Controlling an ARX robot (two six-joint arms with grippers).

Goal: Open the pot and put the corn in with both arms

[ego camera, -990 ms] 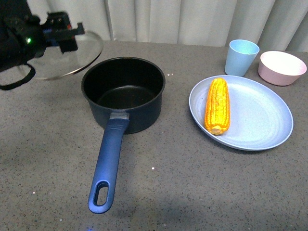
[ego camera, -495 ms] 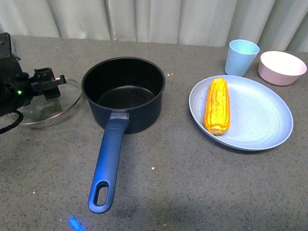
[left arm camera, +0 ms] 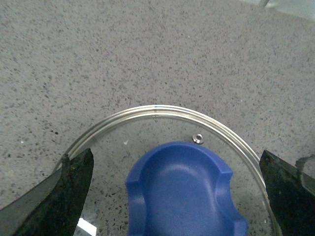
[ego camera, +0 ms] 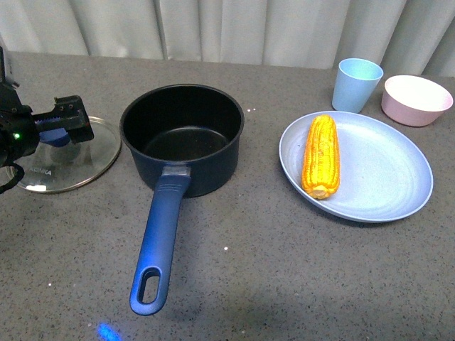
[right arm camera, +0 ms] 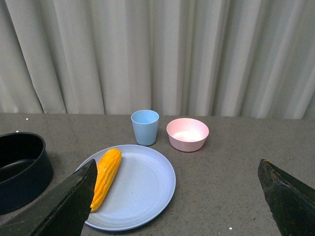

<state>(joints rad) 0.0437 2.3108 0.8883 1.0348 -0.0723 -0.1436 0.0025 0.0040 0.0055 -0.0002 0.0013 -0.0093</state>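
Since the corn [ego camera: 321, 156], lying on the plate [ego camera: 387, 177] right of the pot [ego camera: 182, 135], looks stiff, light and bumpy, I'd pinch its middle; left gripper [ego camera: 70, 122] and right gripper [right arm camera: 177, 204] both gape empty.

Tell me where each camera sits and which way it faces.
Front view: on the body, facing forward and down at the table; shows pot, corn on plate, left hand over the glass lid.
Left wrist view: above the lid, looking down on its blue knob; open fingers at both edges.
Right wrist view: back from the table, looking across at corn, cup, bowl; open right hand frames it.
Shared: front and right wrist both show pot and corn.
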